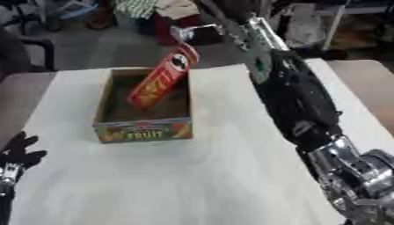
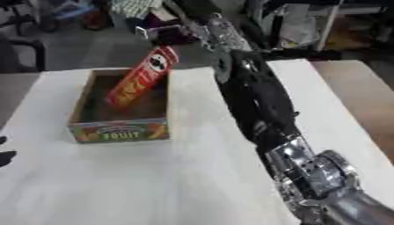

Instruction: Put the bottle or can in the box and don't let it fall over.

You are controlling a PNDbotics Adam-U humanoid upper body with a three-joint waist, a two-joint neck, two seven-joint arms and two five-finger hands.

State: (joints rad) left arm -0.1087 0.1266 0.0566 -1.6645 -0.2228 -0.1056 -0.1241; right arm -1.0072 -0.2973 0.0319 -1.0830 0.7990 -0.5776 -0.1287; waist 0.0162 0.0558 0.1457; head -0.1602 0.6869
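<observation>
The can leans steeply with its base inside the box, not held by the right robot hand, which is open; left robot hand rests open.

red can tilted in box; left hand open

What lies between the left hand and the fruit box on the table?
Only bare white table lies between the left hand and the box; the left eye view shows it.
</observation>
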